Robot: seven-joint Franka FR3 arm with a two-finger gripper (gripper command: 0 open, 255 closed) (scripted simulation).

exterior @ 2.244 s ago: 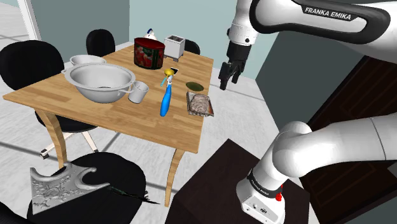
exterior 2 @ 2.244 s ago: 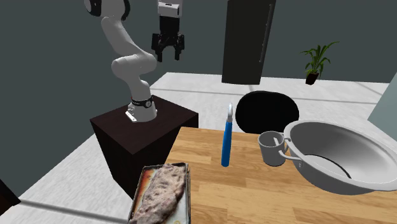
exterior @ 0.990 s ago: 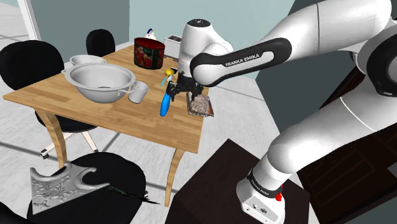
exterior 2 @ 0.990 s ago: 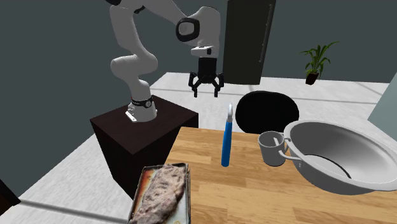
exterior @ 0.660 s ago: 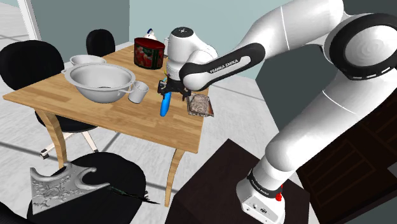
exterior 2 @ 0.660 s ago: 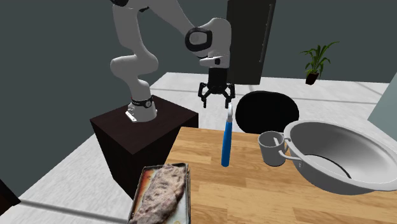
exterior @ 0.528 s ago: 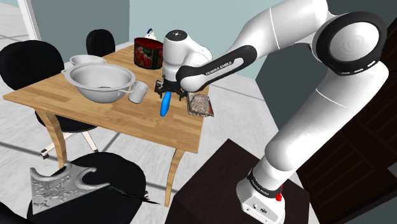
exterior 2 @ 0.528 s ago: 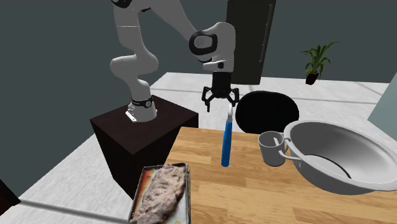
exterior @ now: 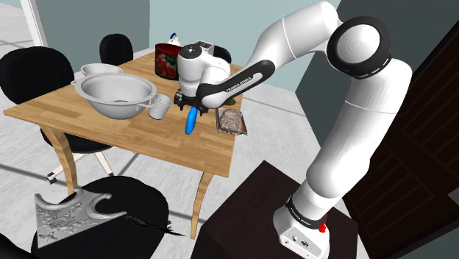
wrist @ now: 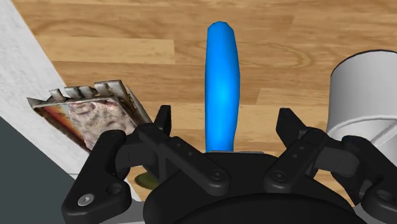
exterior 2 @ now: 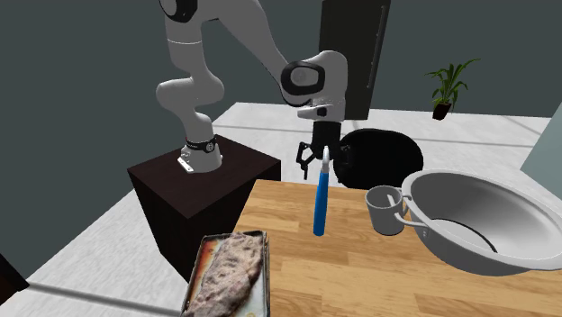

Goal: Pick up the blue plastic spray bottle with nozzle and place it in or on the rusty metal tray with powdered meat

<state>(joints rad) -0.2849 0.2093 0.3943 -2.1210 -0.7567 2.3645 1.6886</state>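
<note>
A slim blue spray bottle (exterior: 190,122) stands upright on the wooden table (exterior: 118,130), near its edge. My gripper (exterior: 193,105) is open and hangs right over the bottle's top, one finger on each side of the nozzle and neither touching it. In the second exterior view the gripper (exterior 2: 318,161) straddles the top of the bottle (exterior 2: 320,200). The wrist view looks down the bottle (wrist: 221,83), with the fingers (wrist: 162,122) well apart. The rusty tray (exterior: 230,121) with brownish meat lies beside the bottle, at the table's edge (exterior 2: 227,275) (wrist: 95,109).
A grey cup (exterior: 159,107) stands close on the bottle's other side, by a large metal bowl (exterior: 118,95). A red can (exterior: 170,61) and a toaster (exterior: 202,53) stand further back. Black chairs (exterior: 29,70) ring the table. A grey ornament (exterior: 70,213) lies on the nearest one.
The arm has swung from beside the table to over the bottle, and the open gripper has come down around the nozzle. The bottle and the tray have not moved.
</note>
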